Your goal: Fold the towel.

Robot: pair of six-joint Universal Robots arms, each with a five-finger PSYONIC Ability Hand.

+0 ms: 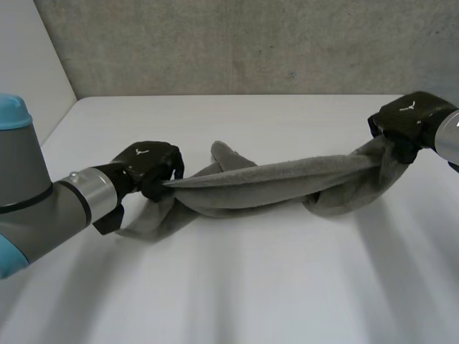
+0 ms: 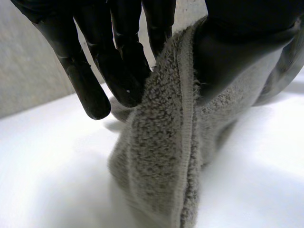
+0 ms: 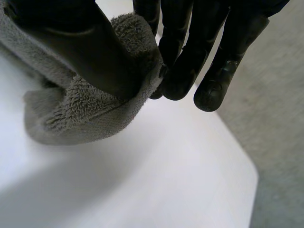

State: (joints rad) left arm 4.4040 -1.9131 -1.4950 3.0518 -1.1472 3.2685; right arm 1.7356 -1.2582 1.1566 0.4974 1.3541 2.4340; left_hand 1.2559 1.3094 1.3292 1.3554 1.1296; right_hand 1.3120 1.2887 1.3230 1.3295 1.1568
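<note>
Grey towel (image 1: 272, 183): bunched lengthwise, stretched across the white counter (image 1: 251, 287).
Left hand (image 1: 147, 166), 9 o'clock: thumb and fingers (image 2: 126, 71) pinch one hemmed end.
Right hand (image 1: 405, 122), 2 o'clock: thumb and fingers (image 3: 180, 71) pinch the opposite end.

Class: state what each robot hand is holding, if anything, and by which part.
Both hold the towel: the left hand pinches its hemmed edge at one end, the right hand pinches the opposite end.

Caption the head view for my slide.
The left hand and right hand pinch opposite ends of the grey towel stretched across the white table.
</note>
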